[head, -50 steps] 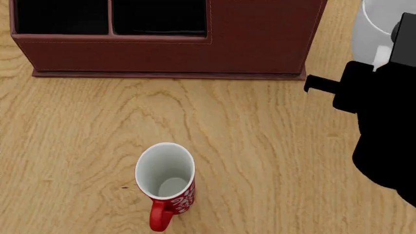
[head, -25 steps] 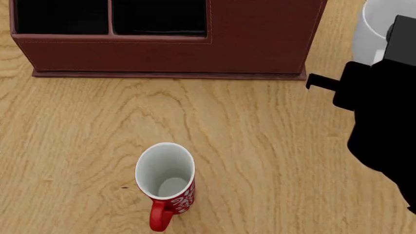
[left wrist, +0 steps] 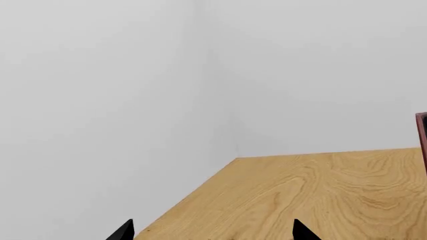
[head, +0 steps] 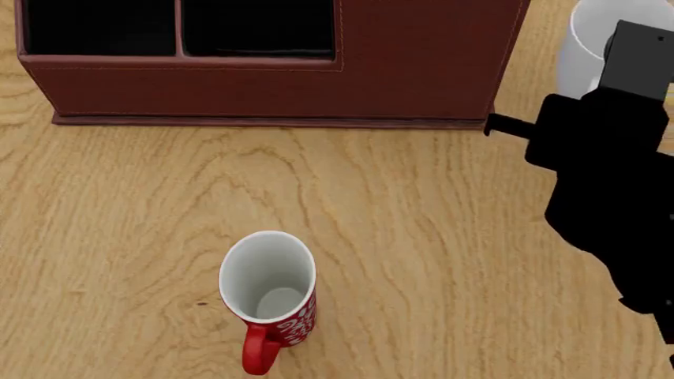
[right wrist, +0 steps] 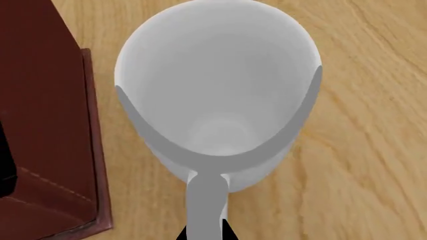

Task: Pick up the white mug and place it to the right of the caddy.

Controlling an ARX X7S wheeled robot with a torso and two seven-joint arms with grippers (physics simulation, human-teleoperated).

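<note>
- As the right gripper (right wrist: 203, 232) stood over the white mug (right wrist: 217, 95), only its dark tips showed, pinched around the mug's handle (right wrist: 205, 205), so it looked closed on that handle, though the contact itself was mostly cropped.
- The white mug (head: 589, 39) sat upright just to the right of the caddy (head: 421, 63), near its right wall but apparently not touching it; from the pictures I could not tell whether it rested on the wooden table (head: 421, 237) or hung just above it.
- A grip on a thin handle alone seemed risky to me: the heavy body could swing or tip once released unevenly, and with the caddy's base edge (right wrist: 93, 150) so near, a small sideways drift could knock the mug against it.
- The mug's long axis ran vertical, mouth up, and its handle pointed back toward the robot.
- The red patterned mug (head: 268, 296) stood well apart, nearer the robot, out of harm's way.
- The left gripper (left wrist: 210, 232) showed two dark tips set wide apart, holding nothing, over a bare table corner.
</note>
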